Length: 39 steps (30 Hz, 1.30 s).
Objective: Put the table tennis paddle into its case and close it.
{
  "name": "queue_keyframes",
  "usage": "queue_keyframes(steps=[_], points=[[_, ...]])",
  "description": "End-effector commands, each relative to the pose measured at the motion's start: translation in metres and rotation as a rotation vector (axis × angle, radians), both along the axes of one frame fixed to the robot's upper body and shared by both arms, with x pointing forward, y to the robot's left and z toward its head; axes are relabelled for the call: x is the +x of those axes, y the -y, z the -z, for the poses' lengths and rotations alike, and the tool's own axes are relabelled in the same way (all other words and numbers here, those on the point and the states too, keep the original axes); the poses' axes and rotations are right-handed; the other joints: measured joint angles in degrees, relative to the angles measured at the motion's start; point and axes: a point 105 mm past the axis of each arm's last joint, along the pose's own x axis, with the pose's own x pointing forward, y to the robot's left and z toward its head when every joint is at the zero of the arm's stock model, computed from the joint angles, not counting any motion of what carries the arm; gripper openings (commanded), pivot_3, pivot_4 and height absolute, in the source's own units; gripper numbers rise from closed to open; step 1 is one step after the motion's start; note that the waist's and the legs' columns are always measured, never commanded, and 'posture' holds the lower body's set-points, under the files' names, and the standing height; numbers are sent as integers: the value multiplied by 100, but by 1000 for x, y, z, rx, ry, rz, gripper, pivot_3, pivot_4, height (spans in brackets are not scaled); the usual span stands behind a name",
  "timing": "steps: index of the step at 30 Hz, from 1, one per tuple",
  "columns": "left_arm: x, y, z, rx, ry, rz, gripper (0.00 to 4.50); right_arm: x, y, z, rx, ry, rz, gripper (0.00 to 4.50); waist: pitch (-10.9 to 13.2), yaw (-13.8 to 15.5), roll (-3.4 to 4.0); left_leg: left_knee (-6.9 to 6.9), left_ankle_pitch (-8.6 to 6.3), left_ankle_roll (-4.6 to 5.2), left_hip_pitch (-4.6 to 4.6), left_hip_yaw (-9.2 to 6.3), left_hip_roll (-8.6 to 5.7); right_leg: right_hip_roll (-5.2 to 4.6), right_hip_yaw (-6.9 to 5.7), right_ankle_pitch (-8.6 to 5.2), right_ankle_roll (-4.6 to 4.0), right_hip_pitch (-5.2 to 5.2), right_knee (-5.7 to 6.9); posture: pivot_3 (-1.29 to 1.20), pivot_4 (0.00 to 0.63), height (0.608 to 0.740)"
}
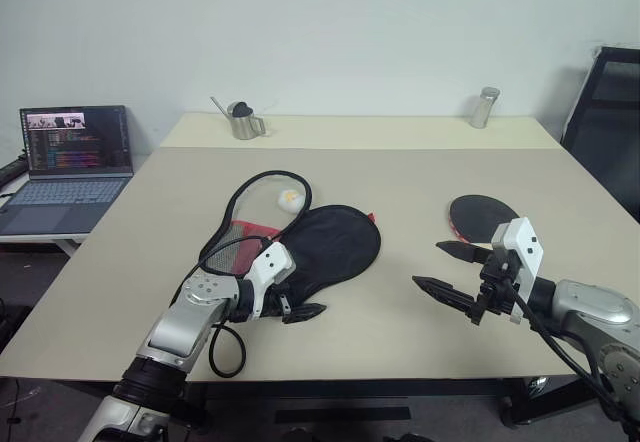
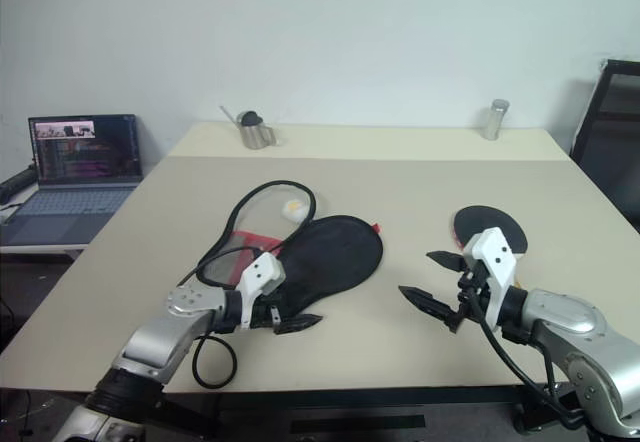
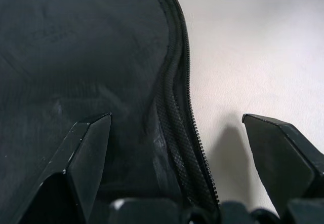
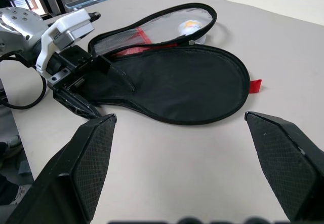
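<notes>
With the case point(image 1: 335, 245) unzipped and spread flat, our left gripper point(image 1: 291, 298) open at its narrow end and our right gripper point(image 1: 452, 271) open and empty, the table tennis paddle point(image 1: 481, 214) still lies outside, well to the case's right.

The case point(image 1: 330, 245) lies flat near the middle of the table, unzipped and spread open: a black paddle-shaped half faces up on the right, and a second half with a see-through mesh panel and a red patch lies folded back to its far left. A small red tab sticks out at its right edge. The table tennis paddle point(image 1: 482, 214) lies flat, well apart to the right, black rubber up.
</notes>
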Motion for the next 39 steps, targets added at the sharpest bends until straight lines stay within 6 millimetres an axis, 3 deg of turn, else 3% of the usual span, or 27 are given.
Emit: queue_keyframes(steps=[1,2,5,10,16,21,31,39], points=[[-10,-4,13,44,-58,37,4482,-5,-4,-9,7,48,-15,4488,-1,-1,0,0,0,0,1,1,0,0,1,0,0,0,0,0,150,740],[-12,-5,13,47,-69,45,4482,-5,-4,-9,7,49,-14,4488,-1,-1,1,0,0,0,2,1,0,0,1,0,0,1,0,0,150,740],[-18,-8,14,55,-102,63,3866,-4,-3,-9,8,51,-10,4488,-3,-1,2,-1,0,0,3,1,1,-1,2,0,0,1,0,0,150,740],[-25,-14,15,77,-134,81,2104,-4,-1,-9,8,54,-4,4488,-4,-2,4,-2,0,-1,4,1,3,-1,2,-1,-1,1,-1,0,150,740],[-11,-8,6,12,-107,1,26,-3,-1,-11,7,59,-2,4488,-5,-1,6,-2,-1,0,4,2,1,-1,2,-1,-1,1,-2,0,150,740],[-4,17,-6,-109,-141,-10,26,-2,-1,-12,6,63,-3,4488,-7,86,10,5,1,1,4,-1,-6,-1,-11,0,0,11,0,0,150,740],[34,83,-23,-243,-161,-97,26,-1,5,-16,-8,73,17,4488,-4,135,2,5,4,7,-3,7,-11,3,-2,11,21,11,-7,0,150,740],[54,129,-37,-310,-186,-150,26,-1,12,-17,-32,81,40,4488,-2,130,-2,12,5,9,-4,12,-15,4,-12,14,27,12,-6,0,150,740]])
